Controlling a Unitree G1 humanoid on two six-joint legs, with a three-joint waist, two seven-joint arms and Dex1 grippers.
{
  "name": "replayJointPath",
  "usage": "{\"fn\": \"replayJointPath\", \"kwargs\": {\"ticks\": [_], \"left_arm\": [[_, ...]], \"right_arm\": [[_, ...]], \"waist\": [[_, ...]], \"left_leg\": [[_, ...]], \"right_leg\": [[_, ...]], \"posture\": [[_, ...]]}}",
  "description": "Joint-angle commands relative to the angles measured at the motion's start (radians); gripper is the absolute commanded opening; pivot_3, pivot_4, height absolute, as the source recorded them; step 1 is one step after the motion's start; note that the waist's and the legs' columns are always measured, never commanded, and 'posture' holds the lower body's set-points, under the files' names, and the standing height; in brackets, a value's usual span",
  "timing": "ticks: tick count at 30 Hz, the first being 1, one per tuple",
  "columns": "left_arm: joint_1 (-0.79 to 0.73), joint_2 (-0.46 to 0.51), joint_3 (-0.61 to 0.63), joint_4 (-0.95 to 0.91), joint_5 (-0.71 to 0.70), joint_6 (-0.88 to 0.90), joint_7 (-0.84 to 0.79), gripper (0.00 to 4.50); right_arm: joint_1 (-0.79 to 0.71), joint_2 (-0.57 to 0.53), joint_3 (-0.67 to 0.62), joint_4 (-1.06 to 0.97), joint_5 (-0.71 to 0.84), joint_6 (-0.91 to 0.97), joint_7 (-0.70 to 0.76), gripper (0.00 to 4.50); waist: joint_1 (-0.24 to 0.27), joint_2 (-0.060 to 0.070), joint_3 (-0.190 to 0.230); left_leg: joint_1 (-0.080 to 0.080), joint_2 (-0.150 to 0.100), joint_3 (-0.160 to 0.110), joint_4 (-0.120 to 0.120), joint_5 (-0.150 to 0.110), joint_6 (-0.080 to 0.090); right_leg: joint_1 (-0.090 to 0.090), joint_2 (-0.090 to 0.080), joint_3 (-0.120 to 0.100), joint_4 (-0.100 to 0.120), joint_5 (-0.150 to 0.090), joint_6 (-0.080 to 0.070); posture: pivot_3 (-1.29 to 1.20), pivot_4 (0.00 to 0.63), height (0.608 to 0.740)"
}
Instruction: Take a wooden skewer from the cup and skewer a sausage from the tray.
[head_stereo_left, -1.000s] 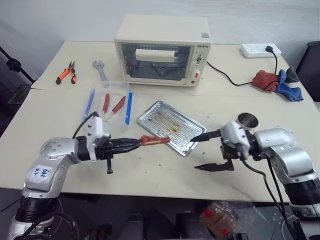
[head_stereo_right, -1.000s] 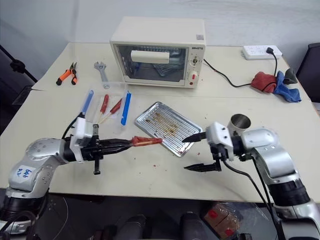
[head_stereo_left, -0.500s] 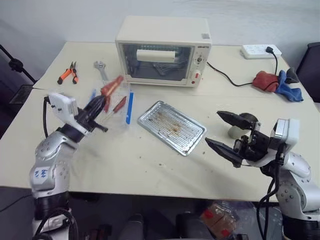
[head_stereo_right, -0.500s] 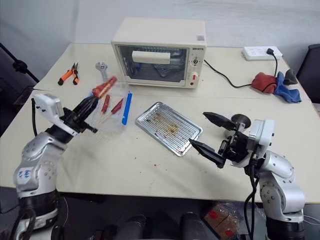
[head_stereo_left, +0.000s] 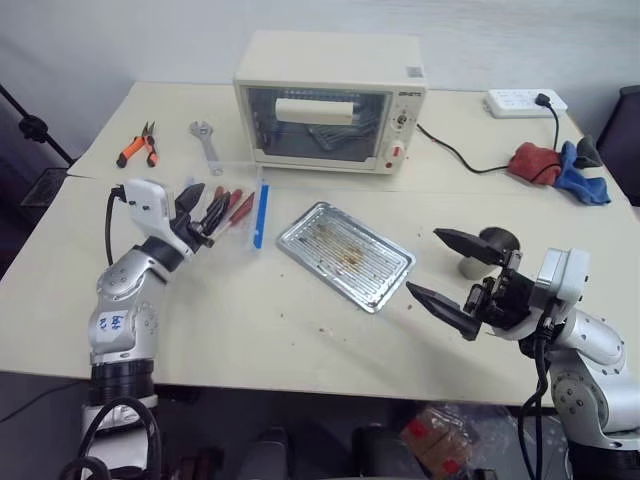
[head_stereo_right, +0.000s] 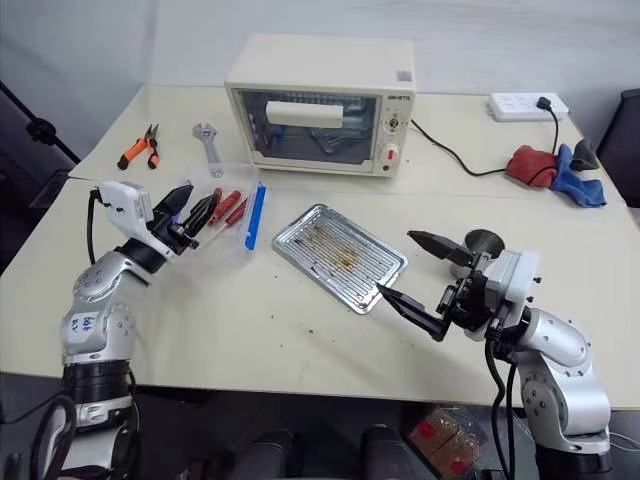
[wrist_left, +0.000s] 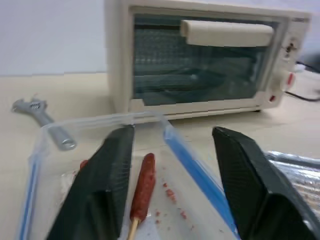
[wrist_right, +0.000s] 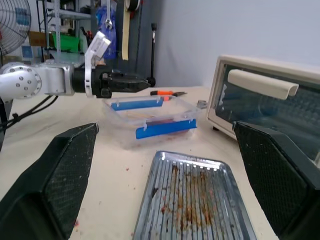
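My left gripper (head_stereo_left: 208, 205) stands open over a clear plastic box (head_stereo_left: 240, 235). In the left wrist view a red-brown sausage (wrist_left: 144, 182) on a wooden skewer (wrist_left: 133, 229) lies on the box floor between the open fingers (wrist_left: 112, 175), held by neither. More red sausages (head_stereo_left: 236, 206) lie beside it in the box. The silver tray (head_stereo_left: 345, 255) sits mid-table, bearing only brown grease stains. My right gripper (head_stereo_left: 425, 262) hangs open and empty near the tray's right corner. The steel cup (head_stereo_left: 492, 243) stands just behind it, partly hidden by its upper finger.
A cream toaster oven (head_stereo_left: 325, 100) stands at the back. Orange-handled pliers (head_stereo_left: 133, 147) and a wrench (head_stereo_left: 203, 143) lie at the back left. A power strip (head_stereo_left: 525, 100) and red and blue cloths (head_stereo_left: 555, 165) lie at the back right.
My left gripper carried the skewered sausage from the tray's edge to the plastic box, then opened and let it drop inside. My right gripper pulled back from the tray and tilted up.
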Motion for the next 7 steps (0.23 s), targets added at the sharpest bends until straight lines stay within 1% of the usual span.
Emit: {"fn": "replayJointPath", "kwargs": {"ticks": [1,4,5,7], "left_arm": [[0.095,0.113,-0.023,-0.115,0.027,-0.066,-0.154,2.91],[0.246,0.239,-0.031,-0.154,0.053,-0.141,-0.311,2.91],[0.284,0.267,-0.031,-0.161,0.052,-0.152,-0.345,2.91],[0.335,0.293,-0.029,-0.171,0.041,-0.177,-0.388,2.91]], "right_arm": [[0.019,-0.040,-0.015,-0.030,0.011,-0.008,0.025,4.50],[0.055,-0.087,0.006,-0.001,-0.012,-0.018,0.090,4.50],[0.066,-0.097,0.013,0.008,-0.018,-0.021,0.108,4.50],[0.084,-0.107,0.024,0.026,-0.031,-0.032,0.132,4.50]], "waist": [[-0.005,0.000,0.000],[-0.009,0.000,0.000],[-0.009,0.000,0.000],[-0.009,0.000,0.000]], "left_leg": [[0.000,0.000,0.000,0.000,0.000,0.000],[0.001,0.000,-0.001,-0.001,0.000,0.000],[0.001,0.001,-0.001,-0.001,0.000,0.000],[0.002,0.001,-0.001,-0.002,0.000,0.000]], "right_leg": [[0.000,0.000,0.000,0.000,0.000,0.000],[0.001,0.000,0.001,-0.007,0.000,0.000],[0.001,0.000,0.002,-0.007,0.000,0.000],[0.003,-0.001,0.002,-0.007,-0.001,-0.001]], "posture": [[0.00,0.150,0.740],[0.00,0.150,0.740],[0.00,0.150,0.740],[0.00,0.150,0.740]]}}
